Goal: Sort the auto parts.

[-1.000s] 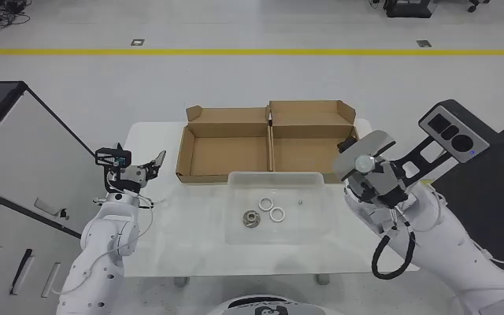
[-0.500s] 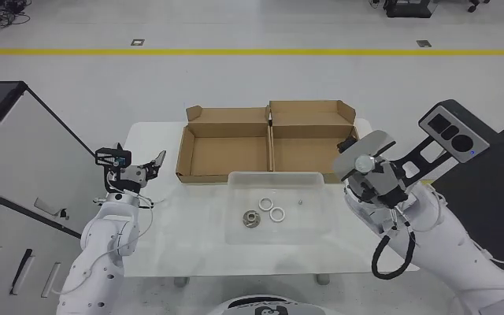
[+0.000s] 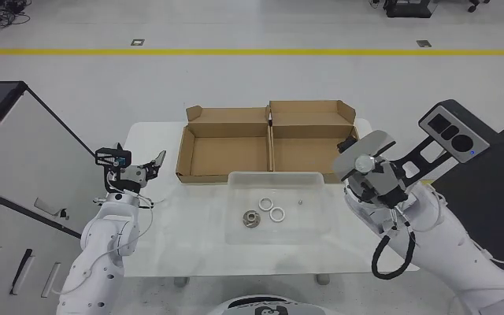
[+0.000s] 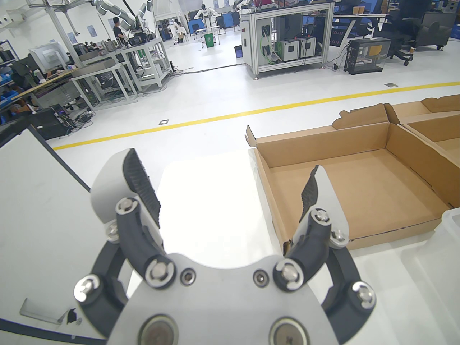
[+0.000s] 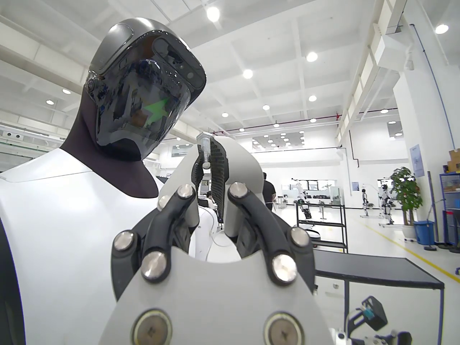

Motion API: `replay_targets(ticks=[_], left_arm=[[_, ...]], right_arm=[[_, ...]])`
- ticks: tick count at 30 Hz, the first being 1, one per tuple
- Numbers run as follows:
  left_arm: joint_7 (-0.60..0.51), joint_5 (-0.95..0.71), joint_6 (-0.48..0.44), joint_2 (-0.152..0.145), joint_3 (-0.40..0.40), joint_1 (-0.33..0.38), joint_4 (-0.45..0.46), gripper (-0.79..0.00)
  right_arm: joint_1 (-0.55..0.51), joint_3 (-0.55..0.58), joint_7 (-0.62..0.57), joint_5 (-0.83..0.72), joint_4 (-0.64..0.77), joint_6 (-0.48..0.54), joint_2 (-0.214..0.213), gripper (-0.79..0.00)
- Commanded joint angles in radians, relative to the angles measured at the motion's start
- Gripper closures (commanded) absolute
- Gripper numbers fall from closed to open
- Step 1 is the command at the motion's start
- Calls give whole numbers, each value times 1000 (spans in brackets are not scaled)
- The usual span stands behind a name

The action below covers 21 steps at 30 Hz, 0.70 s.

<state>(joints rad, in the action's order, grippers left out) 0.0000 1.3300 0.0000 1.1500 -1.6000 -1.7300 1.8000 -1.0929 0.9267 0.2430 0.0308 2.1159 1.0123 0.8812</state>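
Status: early, as we read it. The left box (image 3: 224, 156) and right box (image 3: 305, 153) sit side by side at the far side of the desk (image 3: 189, 236), and both look empty, so nothing counts as sorted yet. The bin (image 3: 276, 176) just in front of them holds a hub (image 3: 250, 218), two rings (image 3: 265, 204) (image 3: 278, 214) next to it, and a small screw (image 3: 302, 202) a bit apart toward the right. One part is out of the bin: the right gripper (image 5: 206, 154) is raised above the desk, pointing upward, with its fingers (image 5: 219, 170) clamped on a bolt (image 5: 205, 148). We can't tell which box the bolt belongs in. The left gripper (image 4: 222, 177) hangs over the desk's left end, beside the left box, with its fingers (image 4: 140, 184) apart and nothing between them. Left to do, by our count: drop the bolt in a box, then four more picks from the bin. The small screw looks like the fiddly one.
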Motion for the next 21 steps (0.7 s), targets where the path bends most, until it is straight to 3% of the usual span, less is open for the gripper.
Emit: replay_targets(ticks=[1,8,15,21], left_arm=[[0,0,0,0,0,0,0,-785],[0,0,0,0,0,0,0,-785],[0,0,0,0,0,0,0,-785],[0,0,0,0,0,0,0,-785]], right_arm=[[0,0,0,0,0,0,0,0],[-4,51,-76,-13,-32,-60,1,0],[70,134,-312,-140,-140,-32,-17,0],[190,136,-560,-290,-274,-4,-26,0]])
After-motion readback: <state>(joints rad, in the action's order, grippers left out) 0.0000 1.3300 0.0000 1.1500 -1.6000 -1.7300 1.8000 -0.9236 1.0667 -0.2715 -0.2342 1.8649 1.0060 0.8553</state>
